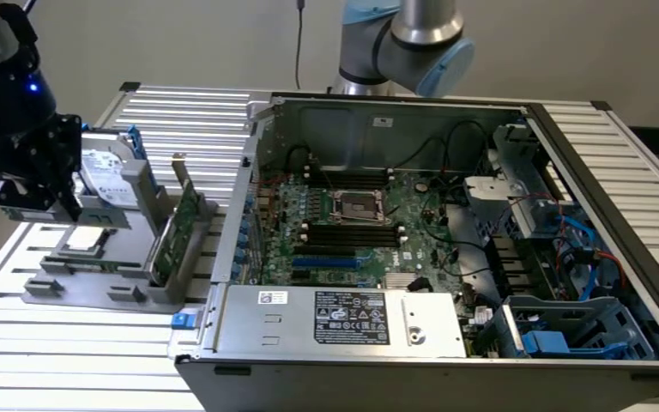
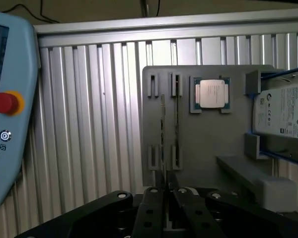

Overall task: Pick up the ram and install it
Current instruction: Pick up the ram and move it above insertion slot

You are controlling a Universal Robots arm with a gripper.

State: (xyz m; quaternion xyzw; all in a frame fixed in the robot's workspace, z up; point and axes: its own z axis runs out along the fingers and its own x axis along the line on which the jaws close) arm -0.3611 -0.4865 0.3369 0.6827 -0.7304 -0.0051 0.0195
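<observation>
Pincer (image 1: 27,206) was pinched narrow on the ram (image 1: 38,214), held over the fixture (image 1: 89,296) near the edge of the tabletop (image 1: 66,360) on the exterior view's left. Pick-up looked done, I judged; installing would call for squaring it to a motherboard (image 1: 421,240) slot.

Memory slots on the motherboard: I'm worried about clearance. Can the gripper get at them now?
Probably yes: the case lies open, and no cable or card seems to cover the black memory slots.
</observation>
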